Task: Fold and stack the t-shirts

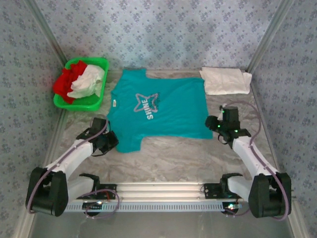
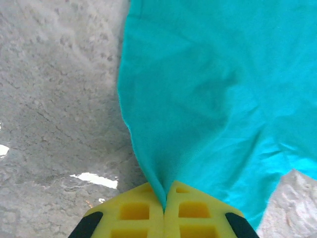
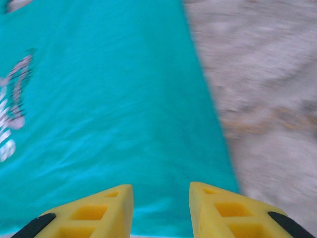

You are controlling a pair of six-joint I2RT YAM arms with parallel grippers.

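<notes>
Because soft and limp, best taken by corners: teal shirt [image 1: 171, 106] spread flat on the table [image 1: 173, 156], print up.
At the shirt's near-left corner, left gripper [image 2: 164, 194] clamped on a pinch of cloth, probably a sleeve tip. At its near-right edge, right gripper [image 3: 161, 193] poised with fingers [image 3: 111, 208] apart, nothing between them. Light thin knit, likely to drape and crease rather than hold shape; should fold cleanest lifted by two matching corners. Plain teal with a silver-white star and "SHINE" across the chest, few shallow wrinkles. Off its far-left corner, basket [image 1: 81, 105] holding a crumpled white shirt [image 1: 90, 82] and red shirt [image 1: 66, 83]. Off its far-right corner, folded white shirt [image 1: 225, 81] lying flat.
</notes>
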